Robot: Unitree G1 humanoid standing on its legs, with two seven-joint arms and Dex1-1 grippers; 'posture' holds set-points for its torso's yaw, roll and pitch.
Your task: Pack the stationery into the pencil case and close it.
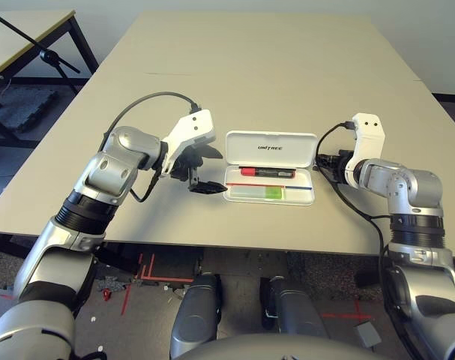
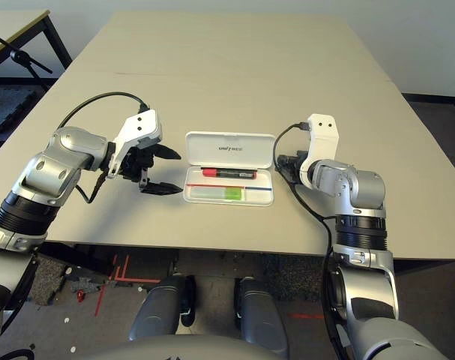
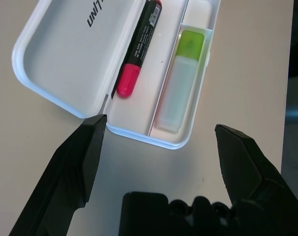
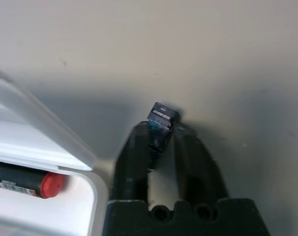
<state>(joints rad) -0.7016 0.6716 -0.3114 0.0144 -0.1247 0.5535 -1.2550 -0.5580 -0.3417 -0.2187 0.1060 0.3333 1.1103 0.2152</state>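
- Beside the open pencil case (image 1: 270,166), the right end effector (image 4: 161,135) is closing on the tiny dark block (image 4: 160,124).
- Left end effector (image 3: 158,142) is gaping empty.
- A shallow pinch risks dropping it.

Silver jointed forearms (image 1: 107,169), white wrist housings (image 1: 368,135), black cables (image 1: 145,101), black two-fingered tools (image 3: 158,167)

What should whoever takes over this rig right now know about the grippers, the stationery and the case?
Left gripper: open, empty, poised beside the case's left end.
Right gripper: closing on the small dark block, just off the case's right end.
Pencil case: open on the table, lid laid back.
Done: red marker and the white stick with the green end lie in the tray.
Left: put the block in, close the lid.
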